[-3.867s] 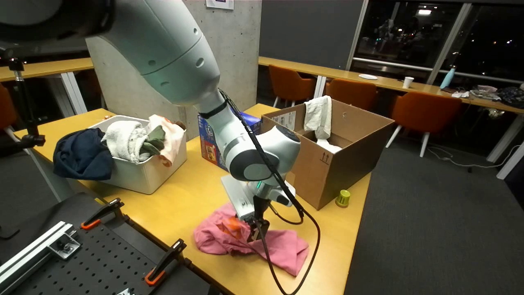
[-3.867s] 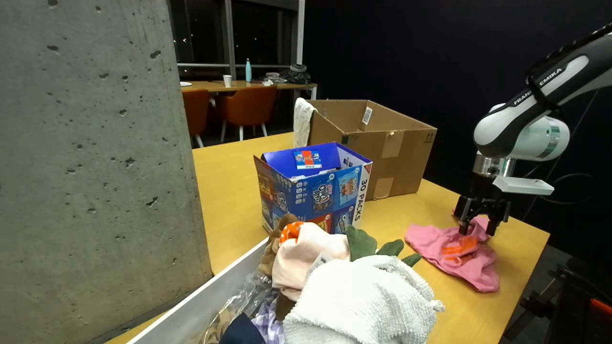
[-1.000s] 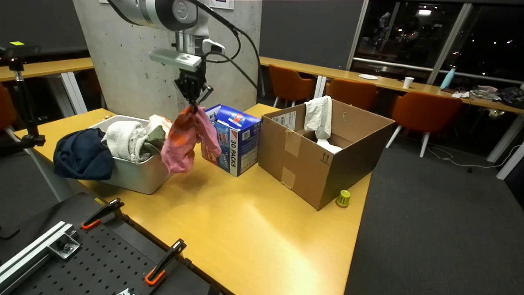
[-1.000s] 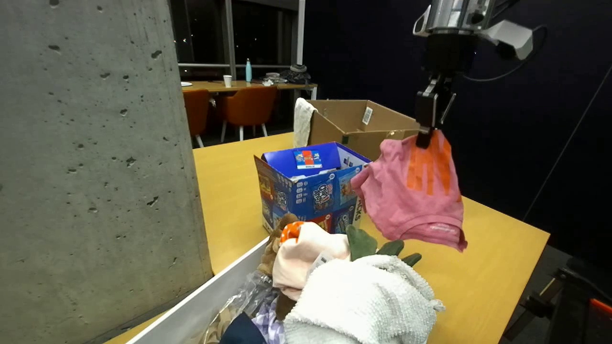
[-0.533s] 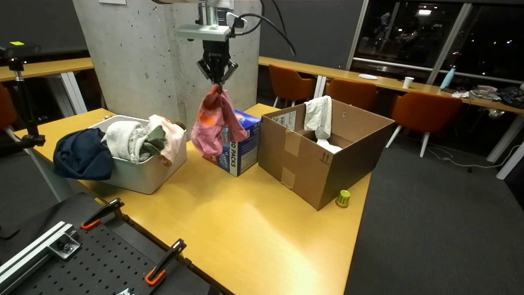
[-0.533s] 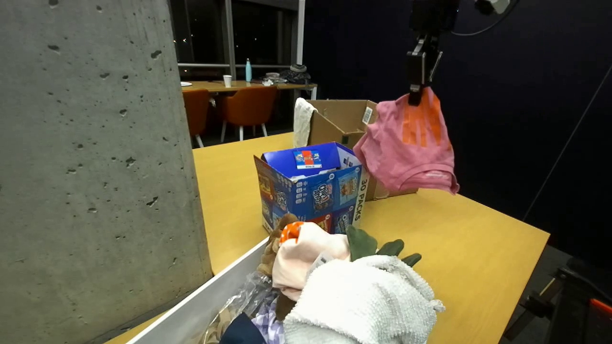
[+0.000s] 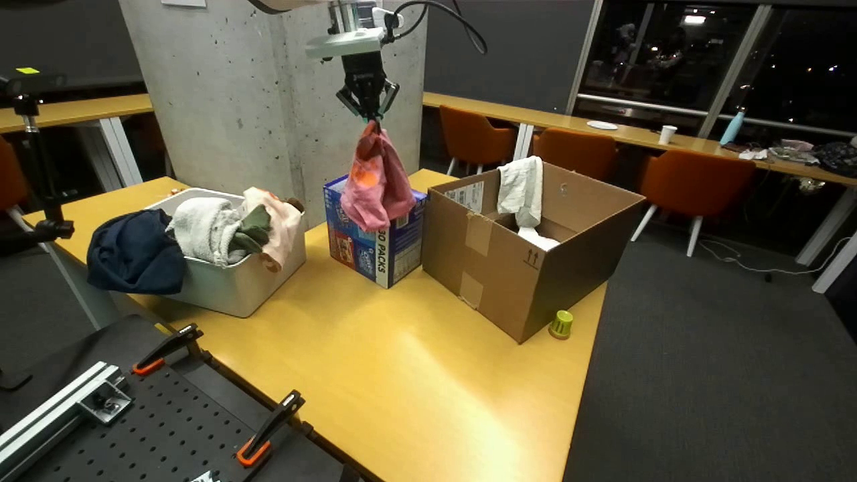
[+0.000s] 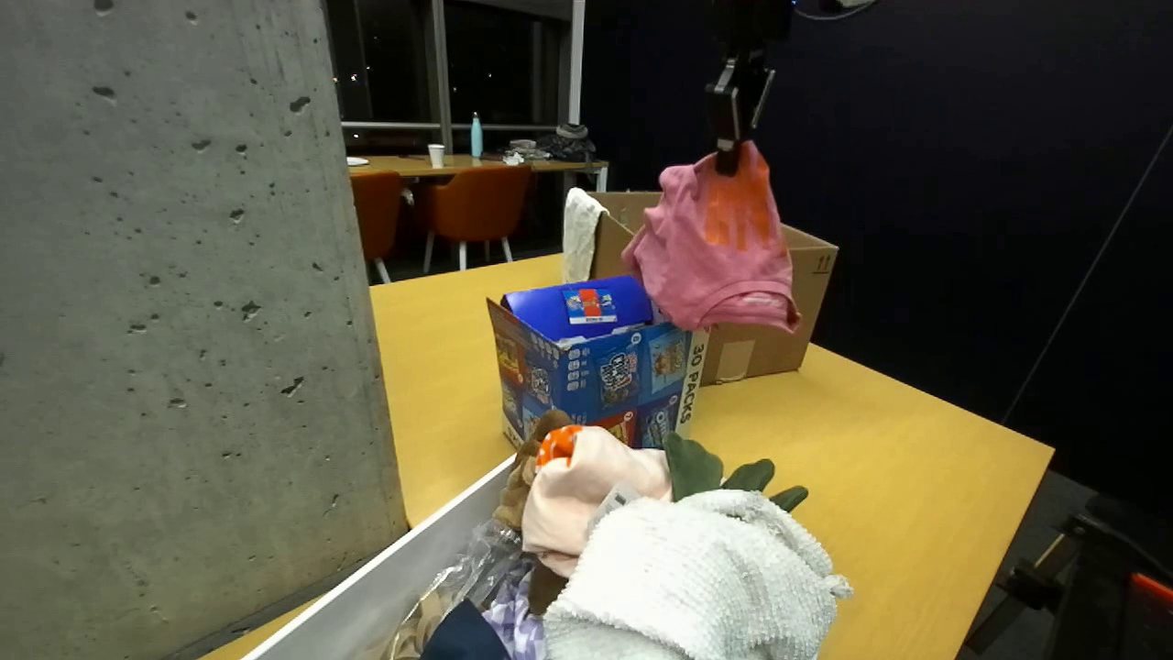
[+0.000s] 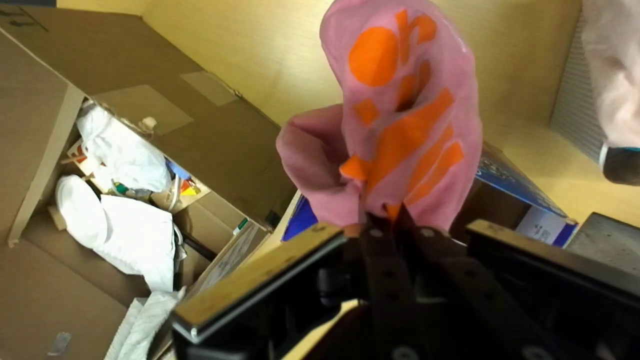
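Gripper up in the air, jaws pressed tog. on a pinch of the pink shirt, orange print on it; shirt hangs down above the table. It hides part of the blue snack box in both ext. views, can't tell if touching. Just beside that, lg. cardboard box w/ white cloth over its rim. Opp. side: white bin heaped w/ fabrics, navy cloth hanging over its edge. Sm. green cup near cardboard box's corner.

Table carries white bin; blue carton; cardboard box; small green object.
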Robot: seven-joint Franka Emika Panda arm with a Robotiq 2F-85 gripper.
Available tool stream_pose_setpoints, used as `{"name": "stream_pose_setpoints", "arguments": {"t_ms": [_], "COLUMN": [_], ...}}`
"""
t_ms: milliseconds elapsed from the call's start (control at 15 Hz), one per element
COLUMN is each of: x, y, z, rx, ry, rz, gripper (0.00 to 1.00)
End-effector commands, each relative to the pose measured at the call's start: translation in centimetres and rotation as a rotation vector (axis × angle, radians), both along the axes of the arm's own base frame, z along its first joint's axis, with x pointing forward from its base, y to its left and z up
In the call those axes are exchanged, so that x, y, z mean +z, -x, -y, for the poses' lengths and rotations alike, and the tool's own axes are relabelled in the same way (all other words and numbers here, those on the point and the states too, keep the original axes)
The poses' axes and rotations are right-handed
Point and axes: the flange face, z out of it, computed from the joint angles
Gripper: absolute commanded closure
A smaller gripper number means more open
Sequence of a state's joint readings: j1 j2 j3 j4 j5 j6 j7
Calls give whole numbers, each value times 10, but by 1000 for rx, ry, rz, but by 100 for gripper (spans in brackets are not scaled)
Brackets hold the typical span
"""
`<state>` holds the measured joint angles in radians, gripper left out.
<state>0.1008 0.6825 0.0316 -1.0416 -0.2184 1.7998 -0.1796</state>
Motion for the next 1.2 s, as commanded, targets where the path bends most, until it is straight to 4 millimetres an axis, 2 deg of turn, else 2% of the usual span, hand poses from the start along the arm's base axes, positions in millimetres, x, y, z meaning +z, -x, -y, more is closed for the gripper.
{"name": "stream_pose_setpoints", "arguments": {"t_ms": [0,267,533,667,800,867,1000,1133], "x": [-27,-76,-125,-141,-138,-130,-112,-88], "y": [-29,-45,-53,-55,-55,-55,-56,-55], "z": [-27,-47,-46,-43,-46,-47,-49,-54], "rx": [73,140,175,182,188,187,186,178], "ry": [56,95,99,105,115,115,111,99], "rz": [25,27,-4,-12,-7,7,36,72], "gripper": [99,99,99,99,97,70,63,48]}}
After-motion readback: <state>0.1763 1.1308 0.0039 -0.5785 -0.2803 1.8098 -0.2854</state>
